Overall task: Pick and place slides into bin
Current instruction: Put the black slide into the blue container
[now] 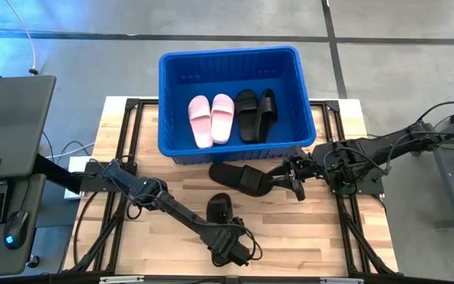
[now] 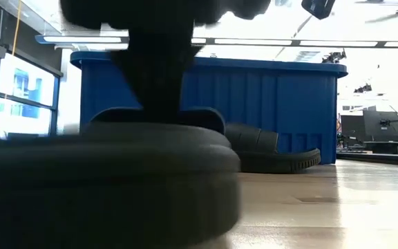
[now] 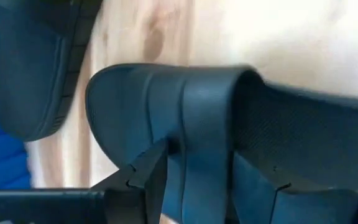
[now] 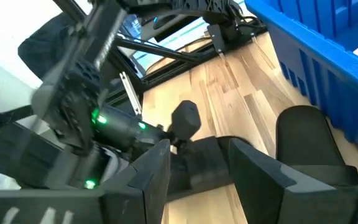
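The blue bin (image 1: pixel 235 99) stands at the table's far middle. Two pale pink slides (image 1: pixel 211 118) and two black slides (image 1: pixel 256 114) lie in it. A black slide (image 1: pixel 239 177) lies on the table just before the bin. My right gripper (image 1: pixel 290 183) is open at this slide's right end, and that end (image 4: pixel 197 171) is hidden behind its right finger. Another black slide (image 1: pixel 219 208) is near the table's near edge. My left gripper (image 3: pixel 204 186) is part open at this slide, which fills the low view's foreground (image 2: pixel 102 173). My left gripper is over a raised band of the black slide, its strap as it seems (image 3: pixel 204 143), with its two fingers (image 3: pixel 145 180) parted. In the low view it comes down on the slide from above. Whether the slide is clear of the table does not show.
The bin's ribbed near wall (image 2: pixel 254 104) stands close behind both loose slides. Bare wooden table (image 1: pixel 314 229) lies to the near right. A desk with a keyboard and a mouse (image 1: pixel 14 229) stands off the table's left.
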You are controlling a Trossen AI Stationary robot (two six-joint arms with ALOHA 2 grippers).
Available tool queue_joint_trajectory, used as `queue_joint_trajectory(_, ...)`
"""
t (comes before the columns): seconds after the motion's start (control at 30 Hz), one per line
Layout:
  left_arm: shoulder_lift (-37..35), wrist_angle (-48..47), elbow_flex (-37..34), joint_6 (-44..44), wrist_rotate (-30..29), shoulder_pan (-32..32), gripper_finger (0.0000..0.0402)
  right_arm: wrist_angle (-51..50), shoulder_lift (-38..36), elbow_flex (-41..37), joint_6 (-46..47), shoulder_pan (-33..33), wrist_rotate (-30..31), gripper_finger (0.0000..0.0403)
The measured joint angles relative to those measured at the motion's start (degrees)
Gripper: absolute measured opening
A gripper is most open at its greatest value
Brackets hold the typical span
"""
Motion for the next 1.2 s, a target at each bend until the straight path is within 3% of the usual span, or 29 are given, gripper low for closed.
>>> queue_joint_trajectory(0.17, 0.04, -0.78, -0.09, -0.86, -1.73, 0.58, 0.0126, 0.03, 0.00, 0.00, 0.00, 0.00, -0.03, 0.0156)
queue_joint_trajectory(0.37, 0.04, -1.39, 0.34, 2.56, -1.22, 0.62, 0.0014, 0.02, 0.00, 0.00, 0.02, 0.01, -0.04, 0.0156)
queue_joint_trajectory(0.57, -3.97, -2.88, 2.41, 3.24, 6.50, -0.46, 0.0006, 0.00, 0.00, 0.00, 0.02, 0.01, -0.07, 0.0155)
queue_joint_trajectory(0.73, -13.51, -2.73, 2.68, 2.04, 5.57, -2.36, 0.0005, 0.10, -0.02, 0.00, 0.23, 0.01, -0.05, 0.0155)
queue_joint_trajectory(0.87, -21.64, -2.87, 2.53, -0.52, -1.01, -2.78, 0.0004, -0.05, -0.02, 0.00, 1.95, 0.01, -0.61, 0.0155)
queue_joint_trajectory(0.97, -27.45, -2.84, 2.62, -0.31, -10.02, -3.42, 0.0004, -0.87, -0.02, 0.00, 3.02, 0.02, -2.84, 0.0155)
queue_joint_trajectory(1.2, -35.17, -2.83, 2.62, 17.55, -29.73, -0.21, 0.0002, -12.03, 0.89, -0.08, 12.05, 3.03, -1.75, 0.0155)
